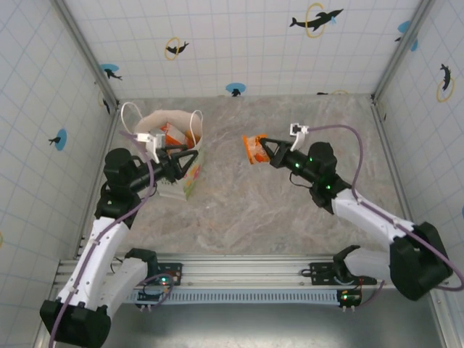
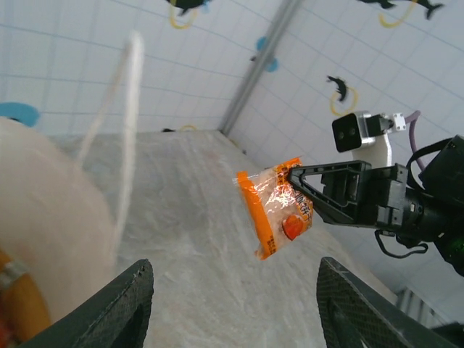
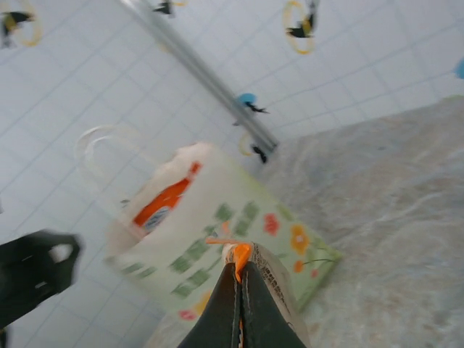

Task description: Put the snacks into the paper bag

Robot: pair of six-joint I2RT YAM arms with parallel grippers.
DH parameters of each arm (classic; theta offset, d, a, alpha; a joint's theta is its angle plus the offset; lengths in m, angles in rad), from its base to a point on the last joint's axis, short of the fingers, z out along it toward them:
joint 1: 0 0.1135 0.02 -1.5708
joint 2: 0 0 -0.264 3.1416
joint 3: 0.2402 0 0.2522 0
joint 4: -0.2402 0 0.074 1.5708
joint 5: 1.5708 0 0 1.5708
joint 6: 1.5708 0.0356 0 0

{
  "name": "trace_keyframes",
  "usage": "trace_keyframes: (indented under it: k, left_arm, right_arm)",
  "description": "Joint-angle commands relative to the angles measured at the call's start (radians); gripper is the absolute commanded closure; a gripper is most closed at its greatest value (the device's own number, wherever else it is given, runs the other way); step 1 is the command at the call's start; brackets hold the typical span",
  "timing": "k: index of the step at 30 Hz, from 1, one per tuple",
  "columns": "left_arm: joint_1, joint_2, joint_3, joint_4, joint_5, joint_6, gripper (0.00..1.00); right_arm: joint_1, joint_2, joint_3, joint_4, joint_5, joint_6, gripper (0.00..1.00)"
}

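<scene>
Above mid-table, you hold one glossy orange foil packet (image 1: 253,149) pinched flat in your right gripper (image 1: 262,148), clear of the marbled table (image 1: 290,217). To its left stands one white paper bag (image 1: 191,181) with two string handles (image 1: 127,116). The bag holds orange snacks (image 1: 172,134), though you cannot count them. Your left gripper (image 1: 194,161) spreads its fingers open beside the bag.

Paper bag (image 2: 43,217) blurred and cut by the left edge — contents unclear.
</scene>
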Motion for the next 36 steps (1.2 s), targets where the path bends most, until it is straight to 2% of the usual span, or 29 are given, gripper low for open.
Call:
trace_keyframes:
  k: [1, 4, 8, 9, 18, 24, 31, 36]
  left_arm:
    - [-0.084, 0.028, -0.016, 0.121, 0.058, 0.066, 0.39]
    - [-0.163, 0.073, 0.000, 0.117, 0.052, 0.132, 0.40]
    - [-0.189, 0.119, 0.023, 0.122, 0.042, 0.136, 0.40]
    - [-0.222, 0.125, 0.024, 0.126, 0.039, 0.132, 0.40]
    - [-0.239, 0.148, 0.017, 0.218, 0.108, 0.098, 0.44]
    - [-0.243, 0.175, 0.042, 0.221, 0.149, 0.044, 0.56]
    - [-0.244, 0.167, 0.051, 0.174, 0.147, 0.056, 0.71]
    - [-0.243, 0.168, 0.058, 0.163, 0.151, 0.058, 0.77]
  right_arm:
    - [0.058, -0.069, -0.048, 0.137, 0.022, -0.040, 0.98]
    - [0.115, -0.079, -0.040, 0.172, 0.016, -0.089, 0.98]
    - [0.163, -0.067, -0.014, 0.195, 0.005, -0.120, 0.98]
    - [0.173, -0.062, -0.010, 0.212, -0.002, -0.123, 0.98]
    - [0.215, -0.022, 0.033, 0.253, -0.042, -0.152, 0.98]
    - [0.226, 0.002, 0.051, 0.258, -0.044, -0.157, 0.97]
    - [0.236, 0.015, 0.053, 0.267, -0.036, -0.159, 0.97]
    - [0.241, 0.009, 0.052, 0.250, -0.023, -0.172, 0.97]
